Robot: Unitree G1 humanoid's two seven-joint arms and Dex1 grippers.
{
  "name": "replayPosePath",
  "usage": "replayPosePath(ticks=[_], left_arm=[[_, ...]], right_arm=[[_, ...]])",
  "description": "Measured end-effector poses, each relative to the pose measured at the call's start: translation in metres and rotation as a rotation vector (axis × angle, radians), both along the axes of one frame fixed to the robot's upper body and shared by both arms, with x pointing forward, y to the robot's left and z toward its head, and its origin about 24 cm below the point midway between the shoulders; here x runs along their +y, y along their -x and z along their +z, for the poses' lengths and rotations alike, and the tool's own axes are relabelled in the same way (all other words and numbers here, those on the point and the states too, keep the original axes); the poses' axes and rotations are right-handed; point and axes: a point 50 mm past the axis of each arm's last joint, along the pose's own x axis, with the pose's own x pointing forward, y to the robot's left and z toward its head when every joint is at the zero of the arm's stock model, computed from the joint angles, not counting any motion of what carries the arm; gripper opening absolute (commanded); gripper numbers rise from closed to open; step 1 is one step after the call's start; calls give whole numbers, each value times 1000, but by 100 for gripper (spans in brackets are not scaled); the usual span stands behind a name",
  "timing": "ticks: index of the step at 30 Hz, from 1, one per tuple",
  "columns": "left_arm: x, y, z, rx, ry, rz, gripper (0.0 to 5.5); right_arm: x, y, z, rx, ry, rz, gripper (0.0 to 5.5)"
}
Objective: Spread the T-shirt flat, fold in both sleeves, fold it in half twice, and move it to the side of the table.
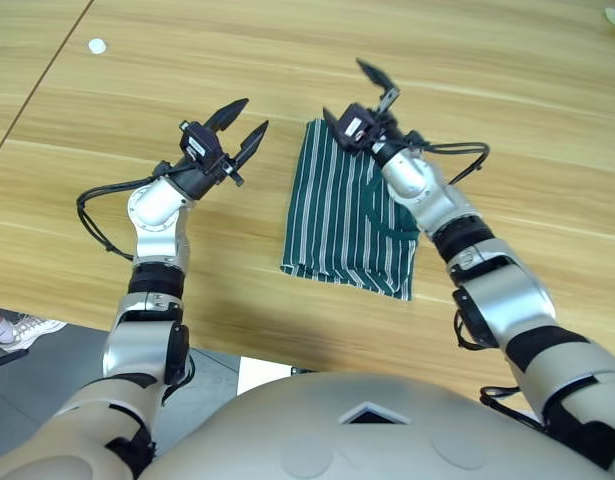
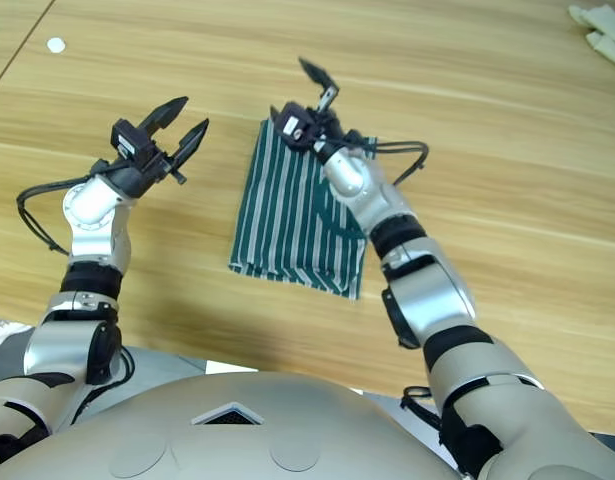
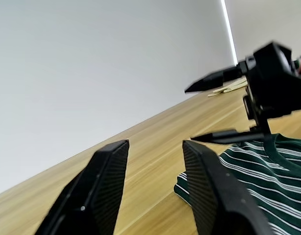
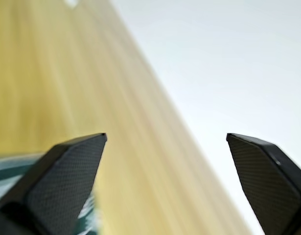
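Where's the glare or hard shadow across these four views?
Eye views: even light, mild sheen on the table, no hard shadows around the T-shirt. Left wrist view: bright wall, left pincer dark against it. Right wrist view: same backlight behind right pincer.

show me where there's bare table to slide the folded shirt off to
Widest bare table lies right of the folded T-shirt, past the right arm. The strip beyond the shirt is bare too, save a small white dot far left. Crowded: the shirt's far edge, with the right gripper over it and the left gripper close beside.
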Motion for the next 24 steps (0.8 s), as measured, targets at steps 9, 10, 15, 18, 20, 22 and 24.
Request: replayPosePath(ticks=[9, 10, 15, 18, 20, 22, 24], left_arm=[[1, 81, -8, 109, -418, -490, 291], [2, 89, -10, 141, -454, -539, 302], [4, 115, -28, 263, -597, -647, 378], [2, 117, -37, 270, -668, -632, 426], [1, 113, -40, 234, -698, -599, 442], [-1, 106, -40, 189, -728, -577, 442], [-5, 100, -40, 139, -755, -562, 442]], right_arm=[[-67, 137, -2, 297, 336, 600, 456], [-80, 151, -5, 367, 392, 628, 456], [-118, 203, -12, 599, 550, 697, 456], [-125, 209, -21, 645, 622, 662, 456], [-125, 205, -27, 626, 631, 622, 456], [-121, 200, -30, 585, 624, 595, 456], [-116, 194, -34, 551, 614, 573, 456]])
